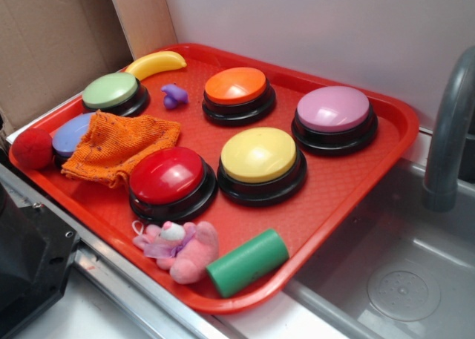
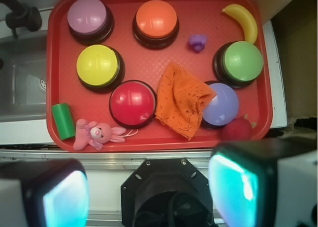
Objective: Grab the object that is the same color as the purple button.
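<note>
The object, a tiny lumpy purple toy [image 1: 174, 95] [image 2: 197, 42], lies on the red tray [image 1: 371, 177] [image 2: 149, 63] between the green and orange buttons, near the banana. The purple button [image 1: 333, 110] [image 2: 88, 16], lilac-domed on a black base, stands at the tray's far corner beside the sink. My gripper [image 2: 149, 192] hovers high above the tray's near edge, over the black robot base. Its two teal-padded fingers [image 2: 233, 187] are spread wide, open, with nothing between them. The exterior view does not show the gripper.
On the tray stand orange [image 2: 156, 18], yellow [image 2: 98, 65], red [image 2: 132, 102] and green [image 2: 242, 61] buttons. An orange cloth [image 2: 183, 100] half covers a blue button [image 2: 223, 104]. Banana [image 2: 243, 19], red ball [image 2: 237, 129], pink plush [image 2: 94, 133], green cylinder [image 2: 62, 120]. Sink and faucet [image 1: 445, 131] beside.
</note>
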`<state>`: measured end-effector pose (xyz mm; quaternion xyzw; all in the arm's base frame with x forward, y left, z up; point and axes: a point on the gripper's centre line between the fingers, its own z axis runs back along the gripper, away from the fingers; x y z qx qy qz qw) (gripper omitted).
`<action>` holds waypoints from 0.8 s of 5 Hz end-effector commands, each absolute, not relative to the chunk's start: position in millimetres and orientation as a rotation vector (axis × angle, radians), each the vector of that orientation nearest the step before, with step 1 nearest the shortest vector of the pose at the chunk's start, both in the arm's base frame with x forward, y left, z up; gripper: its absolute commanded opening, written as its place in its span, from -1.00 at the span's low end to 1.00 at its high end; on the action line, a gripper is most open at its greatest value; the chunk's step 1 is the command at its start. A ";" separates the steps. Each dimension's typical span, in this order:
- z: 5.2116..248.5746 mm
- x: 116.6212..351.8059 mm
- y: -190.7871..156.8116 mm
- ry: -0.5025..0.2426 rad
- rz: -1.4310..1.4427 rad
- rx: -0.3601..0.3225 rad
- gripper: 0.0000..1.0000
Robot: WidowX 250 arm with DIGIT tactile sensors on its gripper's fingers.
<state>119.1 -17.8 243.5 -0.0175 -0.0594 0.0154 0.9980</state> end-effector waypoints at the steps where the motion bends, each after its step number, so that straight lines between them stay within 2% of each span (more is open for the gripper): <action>1: 243.5 119.1 -17.8 -0.119 0.031 -0.035 1.00; 2: 231.2 127.3 -11.6 -0.103 0.175 -0.072 1.00; 4: 204.7 153.7 6.5 -0.181 0.542 -0.096 1.00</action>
